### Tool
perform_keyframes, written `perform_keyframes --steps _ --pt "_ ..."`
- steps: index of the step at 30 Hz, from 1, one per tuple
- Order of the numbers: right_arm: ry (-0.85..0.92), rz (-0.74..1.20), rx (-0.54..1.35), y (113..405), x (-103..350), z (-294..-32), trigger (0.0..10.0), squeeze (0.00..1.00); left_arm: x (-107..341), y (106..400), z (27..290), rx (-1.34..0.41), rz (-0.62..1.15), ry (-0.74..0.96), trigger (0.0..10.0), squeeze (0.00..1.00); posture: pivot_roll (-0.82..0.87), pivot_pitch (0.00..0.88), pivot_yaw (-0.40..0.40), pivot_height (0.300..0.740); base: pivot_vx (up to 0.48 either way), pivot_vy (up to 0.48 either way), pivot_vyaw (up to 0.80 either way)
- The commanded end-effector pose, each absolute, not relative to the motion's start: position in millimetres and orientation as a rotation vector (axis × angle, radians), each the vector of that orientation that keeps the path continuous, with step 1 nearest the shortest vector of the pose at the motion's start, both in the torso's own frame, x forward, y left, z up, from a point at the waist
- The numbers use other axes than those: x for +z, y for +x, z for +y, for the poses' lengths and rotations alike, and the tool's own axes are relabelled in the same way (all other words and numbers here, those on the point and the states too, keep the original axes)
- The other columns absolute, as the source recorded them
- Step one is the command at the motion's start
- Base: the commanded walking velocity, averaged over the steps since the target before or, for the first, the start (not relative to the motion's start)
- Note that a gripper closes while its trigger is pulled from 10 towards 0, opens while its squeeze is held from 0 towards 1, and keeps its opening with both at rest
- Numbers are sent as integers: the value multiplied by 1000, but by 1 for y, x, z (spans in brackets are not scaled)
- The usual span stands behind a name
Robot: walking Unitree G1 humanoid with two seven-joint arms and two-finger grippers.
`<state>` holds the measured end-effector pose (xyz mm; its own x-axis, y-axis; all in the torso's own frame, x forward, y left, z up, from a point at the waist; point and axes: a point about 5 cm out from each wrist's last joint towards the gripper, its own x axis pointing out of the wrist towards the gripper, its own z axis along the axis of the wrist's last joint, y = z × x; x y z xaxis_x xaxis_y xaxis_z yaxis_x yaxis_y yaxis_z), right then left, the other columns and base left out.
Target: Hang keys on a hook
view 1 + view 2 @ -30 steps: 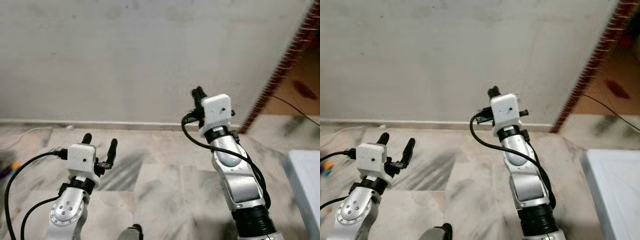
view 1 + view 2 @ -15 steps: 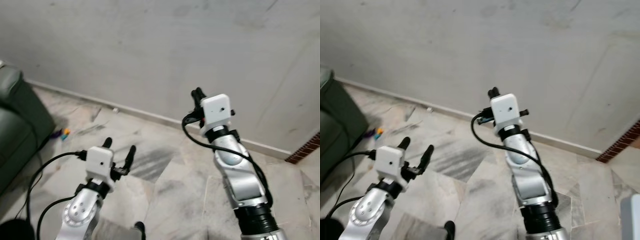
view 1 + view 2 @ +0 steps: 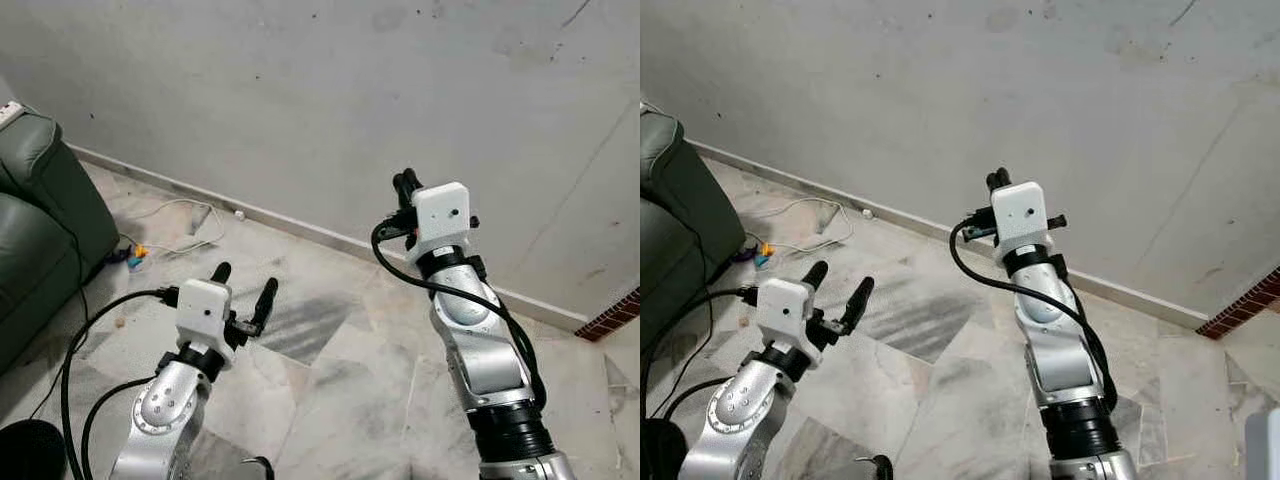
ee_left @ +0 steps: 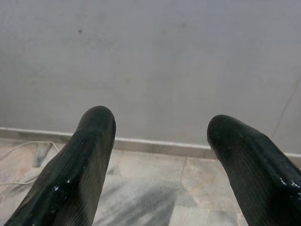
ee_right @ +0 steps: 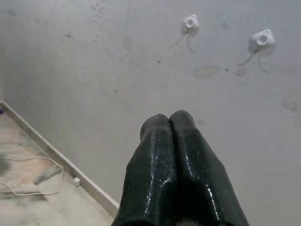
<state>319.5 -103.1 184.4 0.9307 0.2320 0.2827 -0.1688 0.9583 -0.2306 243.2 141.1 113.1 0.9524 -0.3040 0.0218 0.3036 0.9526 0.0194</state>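
Two small white hooks [image 5: 190,22] [image 5: 262,37] are fixed high on the grey wall in the right wrist view, each with a thin mark trailing below it. My right gripper [image 3: 405,185] is raised toward the wall, its two black fingers [image 5: 162,155] pressed shut against each other, with nothing to be seen between them. My left gripper [image 3: 243,283] is held low over the marble floor. It is open, with a wide gap between its fingers [image 4: 89,155] and nothing in it.
A dark green sofa [image 3: 35,220] stands at the left. A white cable [image 3: 175,215] and a coloured plug [image 3: 135,258] lie on the floor by the skirting. A brick edge [image 3: 612,322] shows at the far right. A black round object [image 3: 25,450] sits at bottom left.
The camera has swung left: the sofa and the floor cable have come into view and the brick edge has slid right. Both arms have moved and turned at the same height.
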Motion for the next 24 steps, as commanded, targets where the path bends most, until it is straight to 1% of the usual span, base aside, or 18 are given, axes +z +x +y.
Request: perform_keyframes --steps 1,5,14,24 --pt "-197 -334 207 318 187 -100 10000 0 112 243 144 -302 -23 -1 10000 0 39 138 5 740 0 0 0" --pt "-198 -335 206 318 187 -100 10000 0 111 243 144 -305 -24 -5 10000 0 38 135 7 740 214 0 0" --pt "-201 -337 206 319 187 -101 10000 0 111 244 140 -324 -22 -15 10000 0 37 136 7 740 317 0 0" --pt "-206 -334 209 318 184 -100 10000 0 111 243 138 -340 -17 -21 10000 0 33 139 9 740 359 251 0"
